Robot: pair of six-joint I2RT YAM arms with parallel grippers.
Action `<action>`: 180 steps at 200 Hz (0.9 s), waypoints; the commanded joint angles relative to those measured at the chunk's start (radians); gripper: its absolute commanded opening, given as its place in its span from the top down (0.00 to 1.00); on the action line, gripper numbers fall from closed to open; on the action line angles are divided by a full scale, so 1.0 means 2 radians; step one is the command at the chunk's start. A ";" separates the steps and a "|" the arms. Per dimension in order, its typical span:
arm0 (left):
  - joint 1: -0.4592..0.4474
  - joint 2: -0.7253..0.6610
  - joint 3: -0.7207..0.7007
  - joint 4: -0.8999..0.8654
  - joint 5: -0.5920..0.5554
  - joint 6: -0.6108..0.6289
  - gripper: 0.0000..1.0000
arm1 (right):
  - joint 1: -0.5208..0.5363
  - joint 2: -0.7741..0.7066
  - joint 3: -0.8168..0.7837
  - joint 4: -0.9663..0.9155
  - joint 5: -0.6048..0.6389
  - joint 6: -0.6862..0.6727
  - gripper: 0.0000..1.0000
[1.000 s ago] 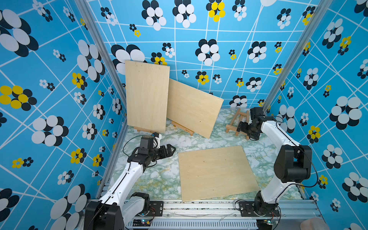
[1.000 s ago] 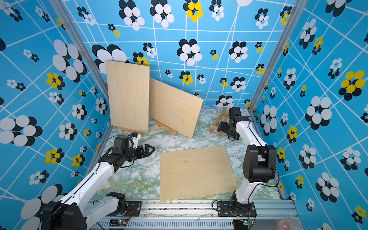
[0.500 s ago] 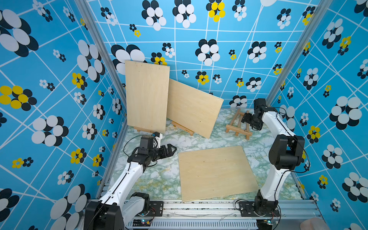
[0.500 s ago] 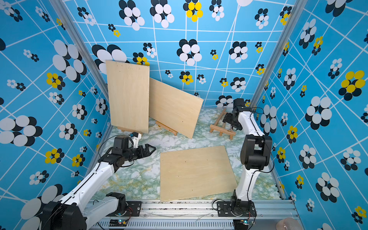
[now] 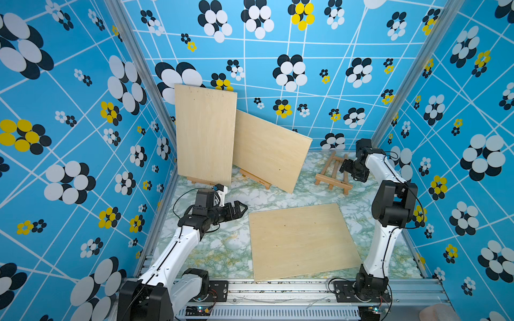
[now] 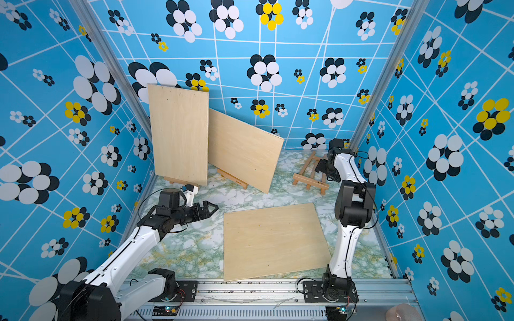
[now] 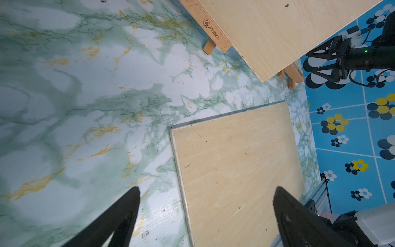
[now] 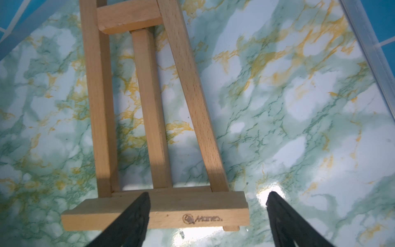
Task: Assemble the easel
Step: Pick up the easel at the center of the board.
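In both top views: easel [image 5: 332,185] [image 6: 310,185] flat at back right, right gripper [image 5: 346,169] [image 6: 320,166] at its right side. Left wrist: left gripper [image 7: 207,189] spread wide, straddling board [image 7: 235,166] edge. Right wrist: jaws apart, one finger [image 8: 136,213] over easel's ledge, clamping nothing.

Left gripper [image 7: 206,191], jaws wide apart, hovers over the flat board [image 7: 235,162] and marbled table [image 7: 85,89].

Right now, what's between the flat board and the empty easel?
Nothing but bare marble tabletop lies between the flat board and the empty easel. Both top views show that stretch.
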 commanded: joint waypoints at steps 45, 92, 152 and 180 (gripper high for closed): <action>-0.014 0.019 0.001 0.033 0.018 -0.017 0.01 | -0.005 0.059 0.058 -0.027 0.003 -0.010 0.14; -0.034 0.019 0.000 0.032 0.007 -0.012 0.01 | -0.005 0.082 0.072 -0.023 -0.006 -0.004 0.17; -0.038 0.020 -0.001 0.030 0.005 -0.009 0.01 | -0.005 0.103 0.081 -0.022 -0.015 0.000 0.27; -0.040 0.022 -0.002 0.032 0.005 -0.008 0.01 | -0.005 0.106 0.078 -0.019 -0.013 -0.001 0.33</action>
